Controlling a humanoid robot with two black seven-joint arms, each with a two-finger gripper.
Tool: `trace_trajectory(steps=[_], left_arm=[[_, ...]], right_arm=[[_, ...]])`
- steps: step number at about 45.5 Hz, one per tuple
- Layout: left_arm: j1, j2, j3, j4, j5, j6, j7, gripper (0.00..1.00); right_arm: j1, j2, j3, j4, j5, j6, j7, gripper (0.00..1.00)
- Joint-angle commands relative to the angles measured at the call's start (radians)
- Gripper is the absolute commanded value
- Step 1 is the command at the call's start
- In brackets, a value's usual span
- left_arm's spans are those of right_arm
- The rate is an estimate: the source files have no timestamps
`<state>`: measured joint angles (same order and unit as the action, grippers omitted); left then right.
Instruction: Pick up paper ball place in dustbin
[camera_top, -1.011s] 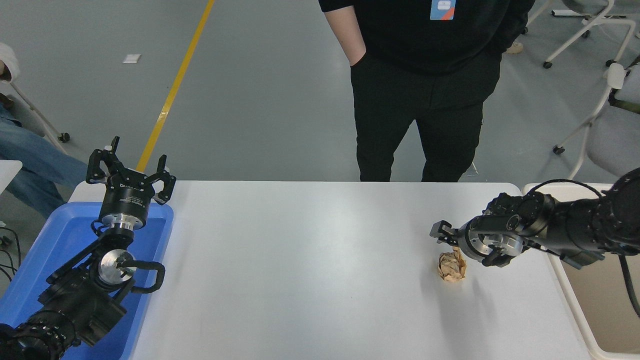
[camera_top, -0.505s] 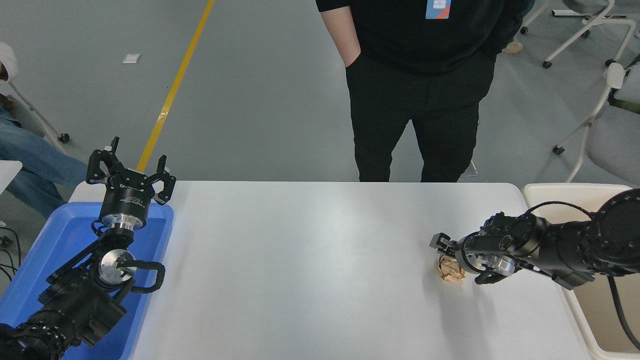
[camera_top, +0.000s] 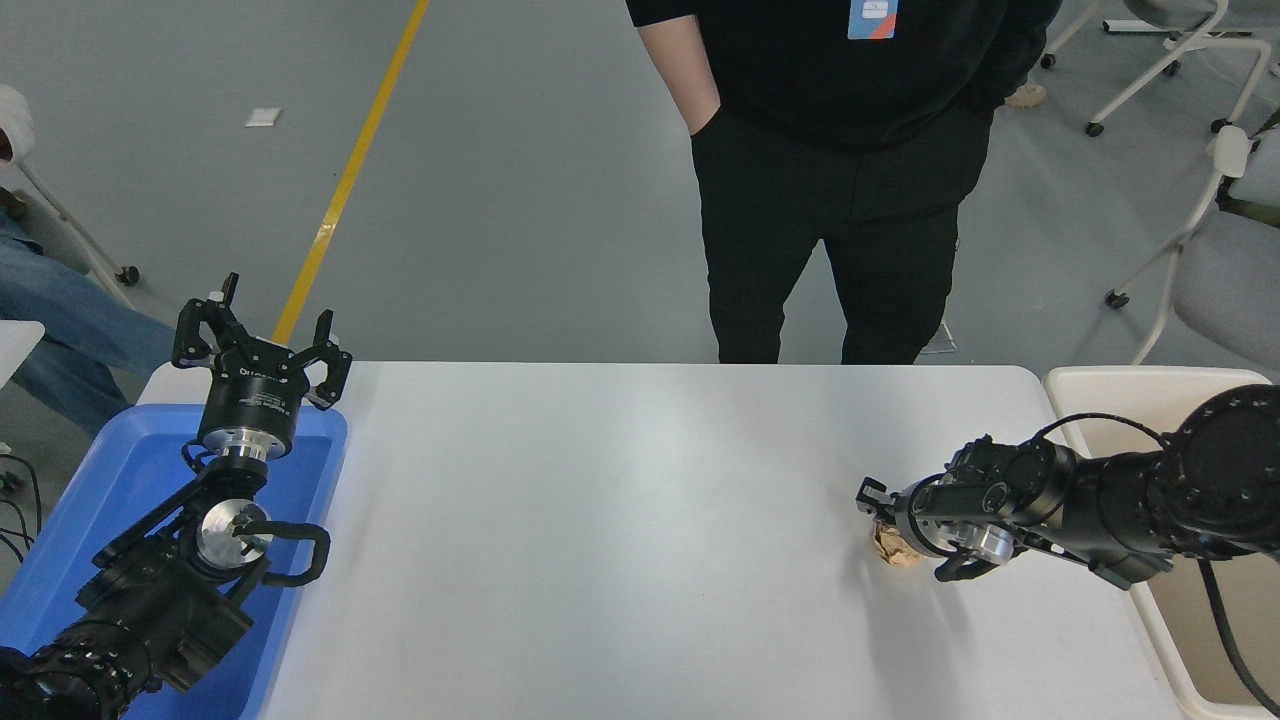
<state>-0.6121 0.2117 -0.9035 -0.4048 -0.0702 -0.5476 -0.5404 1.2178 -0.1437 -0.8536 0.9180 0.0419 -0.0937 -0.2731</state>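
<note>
Paper ball (camera_top: 893, 546) lies on the white desk (camera_top: 620, 540), the right gripper (camera_top: 905, 535) low over it, jaws spread to either side. Beige dustbin (camera_top: 1120, 385) stands at the desk's right end. Left gripper (camera_top: 262, 340), jaws spread, rises over the blue tray (camera_top: 100, 490).

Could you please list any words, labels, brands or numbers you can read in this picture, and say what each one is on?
None can be read.
Left gripper: small white lettering on its black body, too small to read.
Person's badge: print not readable.
Paper ball, dustbin, blue tray, table: no text.
</note>
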Motion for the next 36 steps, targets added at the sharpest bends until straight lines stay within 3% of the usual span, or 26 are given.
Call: trace_trajectory(steps=[1, 15, 36], left_arm=[[0.000, 0.000, 0.000, 0.000, 0.000, 0.000, 0.000, 0.99], [0.000, 0.000, 0.000, 0.000, 0.000, 0.000, 0.000, 0.99], [0.000, 0.000, 0.000, 0.000, 0.000, 0.000, -0.001, 0.99]], right_arm=[[0.103, -0.026, -0.016, 0.094, 0.003, 0.023, 0.000, 0.00], [0.428, -0.183, -0.039, 0.252, 0.003, 0.196, 0.000, 0.00], [0.824, -0.381, -0.028, 0.259, 0.003, 0.405, 0.000, 0.00]])
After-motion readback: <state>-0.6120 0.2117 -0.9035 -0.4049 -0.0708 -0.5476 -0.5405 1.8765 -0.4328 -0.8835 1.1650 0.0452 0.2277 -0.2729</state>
